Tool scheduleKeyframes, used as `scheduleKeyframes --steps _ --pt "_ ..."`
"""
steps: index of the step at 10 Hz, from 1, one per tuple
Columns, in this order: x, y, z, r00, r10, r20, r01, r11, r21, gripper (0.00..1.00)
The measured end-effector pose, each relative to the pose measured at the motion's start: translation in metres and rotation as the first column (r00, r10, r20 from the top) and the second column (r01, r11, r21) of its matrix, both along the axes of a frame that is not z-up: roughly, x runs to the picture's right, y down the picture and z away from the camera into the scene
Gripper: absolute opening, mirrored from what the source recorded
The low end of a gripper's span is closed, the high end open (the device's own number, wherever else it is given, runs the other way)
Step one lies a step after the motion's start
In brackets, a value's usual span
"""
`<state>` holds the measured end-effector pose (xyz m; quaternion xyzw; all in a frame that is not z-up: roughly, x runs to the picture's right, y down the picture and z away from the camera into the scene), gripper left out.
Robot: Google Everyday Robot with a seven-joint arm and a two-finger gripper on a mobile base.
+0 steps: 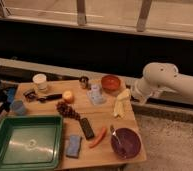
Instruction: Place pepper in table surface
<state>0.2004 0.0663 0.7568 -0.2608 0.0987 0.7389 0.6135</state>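
Several things crowd the light brown wooden plank table surface (104, 118), so free wood is scarce. At the near left sits a rectangular green plastic tray (25, 145). To its right are a flat blue sponge (73, 146) and then a slim black remote (86, 128). Just right of the remote, the slim orange-red tapered pepper (97, 137) lies flat on the wood near the front edge, with a round purple bowl (126, 141) close on its right. Farther back and to the right lies a pale yellow banana (121, 102). The gripper (135, 94), at the tip of the white arm, hangs by the table's right edge just beside the banana and well apart from the pepper. I cannot tell whether it is clenched or released.

The pepper appears to rest on the table already. If it must be handled again, the approach should come from above, along its length. The set-down should use the bare wood between the remote and the bowl, touching neither and keeping back from the front edge.
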Motion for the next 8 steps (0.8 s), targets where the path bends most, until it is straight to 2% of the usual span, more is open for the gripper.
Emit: scheduleKeyframes --steps 8 --pt "-0.0013 -0.0003 -0.0012 1.000 -0.011 0.002 0.011 0.9999 -0.002 0.80"
